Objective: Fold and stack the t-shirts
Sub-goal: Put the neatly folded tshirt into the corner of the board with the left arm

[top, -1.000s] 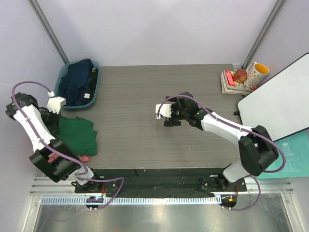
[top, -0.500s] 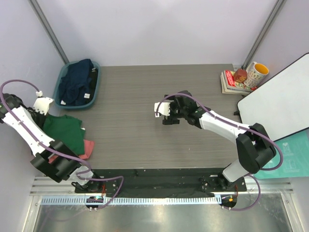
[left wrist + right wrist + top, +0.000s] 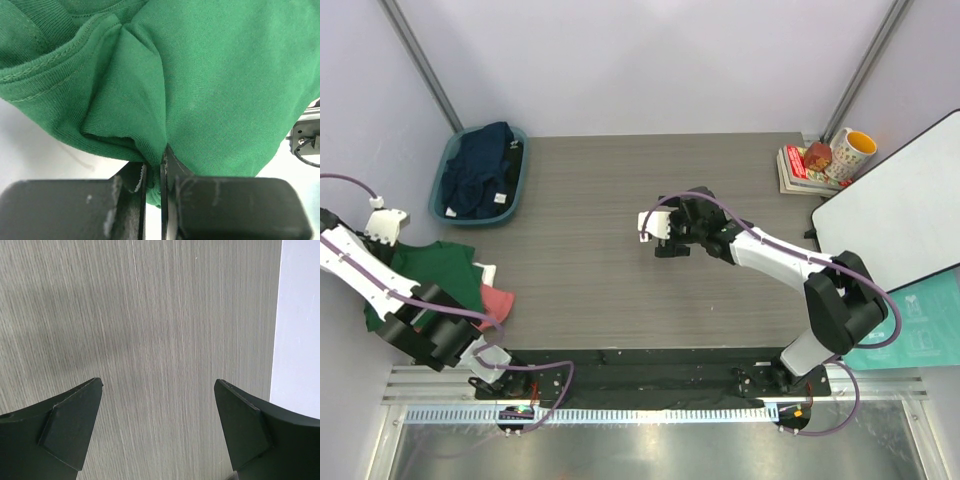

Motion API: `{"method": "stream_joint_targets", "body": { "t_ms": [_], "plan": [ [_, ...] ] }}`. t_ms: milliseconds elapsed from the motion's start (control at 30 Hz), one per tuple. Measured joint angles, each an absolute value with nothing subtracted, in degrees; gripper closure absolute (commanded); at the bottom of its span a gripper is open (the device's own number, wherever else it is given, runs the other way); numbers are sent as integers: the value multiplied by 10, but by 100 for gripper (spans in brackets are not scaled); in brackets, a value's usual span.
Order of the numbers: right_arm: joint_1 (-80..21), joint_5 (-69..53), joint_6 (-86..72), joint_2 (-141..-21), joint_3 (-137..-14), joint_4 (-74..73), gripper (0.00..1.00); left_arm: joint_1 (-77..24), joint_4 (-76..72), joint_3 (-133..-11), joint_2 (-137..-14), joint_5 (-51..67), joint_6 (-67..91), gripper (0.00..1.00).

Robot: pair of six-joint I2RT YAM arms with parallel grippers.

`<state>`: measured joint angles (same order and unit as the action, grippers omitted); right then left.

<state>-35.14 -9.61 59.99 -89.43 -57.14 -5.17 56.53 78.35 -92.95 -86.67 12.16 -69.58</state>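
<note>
My left gripper is shut on a fold of the dark green t-shirt at the table's far left edge, and the cloth hangs partly past the edge. In the left wrist view the green t-shirt fills the frame and a bunch of it is pinched in my left gripper. A salmon-pink t-shirt peeks out from under the green one's right side. A navy t-shirt lies crumpled in the teal tub. My right gripper is open and empty over bare table at the middle.
A stack of books with a yellow-rimmed mug stands at the back right corner. A white board leans over the table's right edge. The wood-grain table ends at a black strip near the arm bases.
My left arm has swung left and outward, dragging the green t-shirt towards the left edge and uncovering more of the salmon-pink one. The right arm has barely moved.
</note>
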Motion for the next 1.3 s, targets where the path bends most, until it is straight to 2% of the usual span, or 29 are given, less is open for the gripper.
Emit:
{"method": "stream_joint_targets", "body": {
  "t_ms": [233,500,667,1033,1100,1133,1200,1233,1300],
  "plan": [
    [-351,-98,601,-901,-580,-47,0,576,783,-925,-873,126,-694,100],
    [-351,-98,601,-904,-580,-48,0,579,772,-844,-867,113,-682,100],
    [-351,-99,600,-904,-580,-47,0,579,729,-771,-846,97,-675,100],
    [-351,-102,598,-908,-581,-43,0,580,633,-759,-846,133,-670,99],
    [-351,-102,598,-912,-584,-43,0,580,623,-759,-846,142,-677,96],
    [-351,-102,597,-913,-585,-44,0,579,609,-755,-845,146,-680,89],
    [-351,-102,596,-914,-587,-43,0,578,582,-736,-839,149,-686,74],
    [-351,-102,596,-914,-587,-43,0,576,566,-722,-834,151,-691,57],
    [-351,-102,596,-915,-587,-43,0,574,539,-695,-826,150,-702,41]
  ]
}}
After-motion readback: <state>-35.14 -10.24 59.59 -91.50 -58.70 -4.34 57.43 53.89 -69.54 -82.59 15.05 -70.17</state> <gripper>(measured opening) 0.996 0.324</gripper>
